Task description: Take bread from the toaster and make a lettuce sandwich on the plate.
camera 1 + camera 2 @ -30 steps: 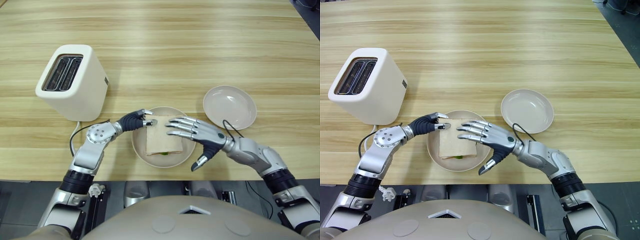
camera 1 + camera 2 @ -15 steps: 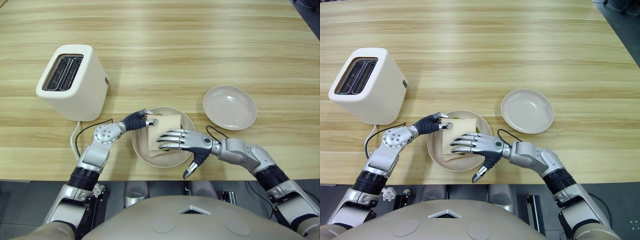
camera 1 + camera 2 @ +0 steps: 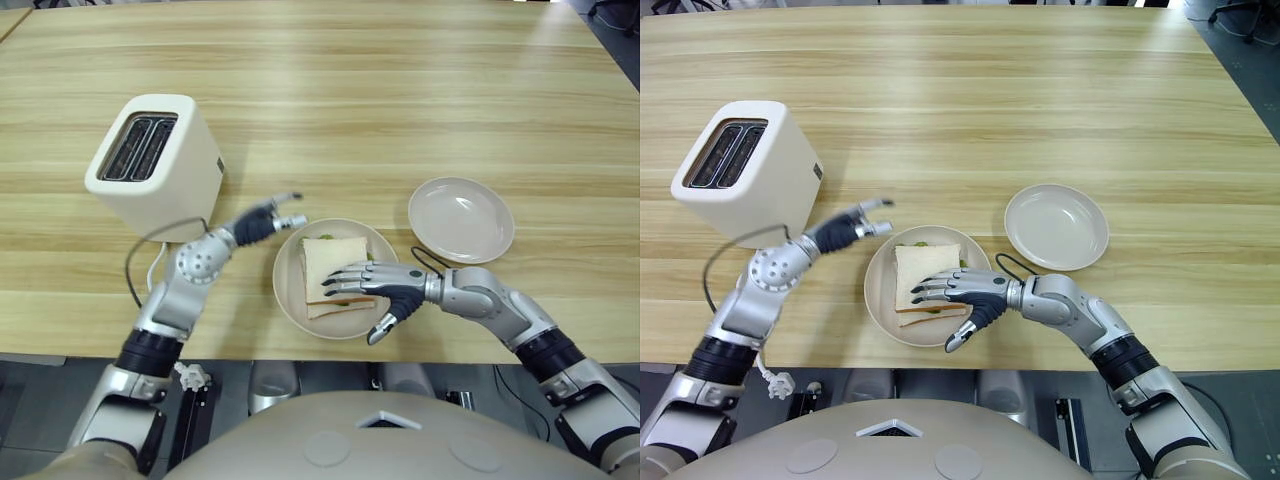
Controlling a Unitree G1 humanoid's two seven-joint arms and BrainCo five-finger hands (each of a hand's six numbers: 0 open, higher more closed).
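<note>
The sandwich, white bread with a little green lettuce showing at its edges, lies on the beige plate near the table's front edge. My right hand rests with flat, spread fingers on the top slice's lower right part, the thumb hanging over the plate's front rim. It grips nothing. My left hand hovers open just left of the plate, apart from the bread, fingers pointing right. The white toaster stands further left, and its two slots look dark.
A second beige plate sits bare to the right of the sandwich plate. The toaster's cable loops across the table beside my left forearm. Bare wooden tabletop stretches behind everything.
My left hand has let go of the top slice and drawn back to the left. The right hand has sunk onto the bread. The camera view has also shifted slightly.
</note>
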